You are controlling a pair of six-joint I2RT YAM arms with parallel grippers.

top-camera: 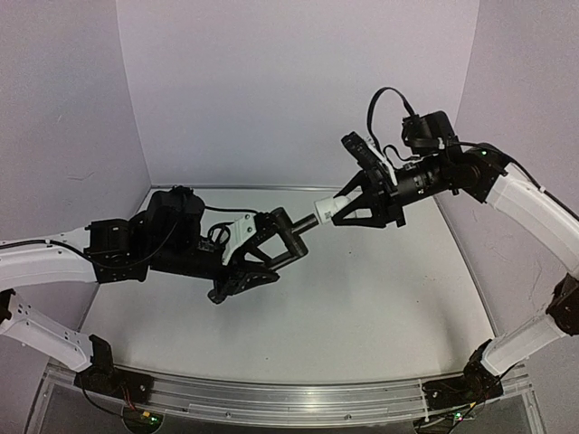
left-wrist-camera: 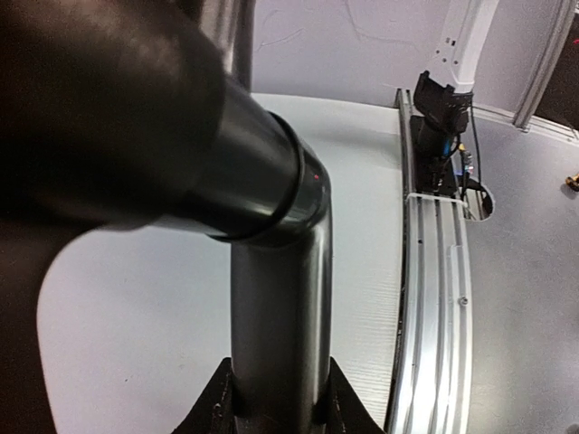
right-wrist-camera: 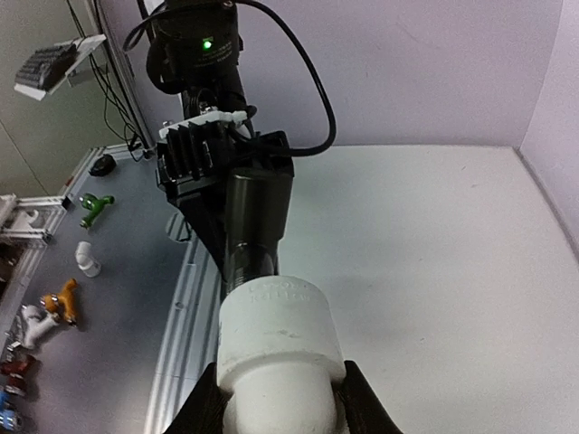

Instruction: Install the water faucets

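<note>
Black pipe [top-camera: 303, 226] is clamped in my left gripper [top-camera: 276, 242], jaws drawn in narrow on its straight part. In the left wrist view that part rises between my two fingers [left-wrist-camera: 213, 407] and turns at an elbow. White stubby fitting [top-camera: 327, 209] is clamped in my right gripper [top-camera: 342, 210], jaws narrow, one finger pressing each side of it.

Both parts hang in the air over the middle of the white table [top-camera: 380, 307], pipe on the left, fitting on the right. Their ends face each other on one line, and from above they look touching, end to end. I cannot tell whether the pipe has entered the fitting. In the right wrist view the fitting is nearest, with the pipe directly beyond it.

On the grey surface past the table's near rail lie a green faucet [right-wrist-camera: 93, 208], a small white piece [right-wrist-camera: 86, 258] and an orange faucet [right-wrist-camera: 59, 303].
</note>
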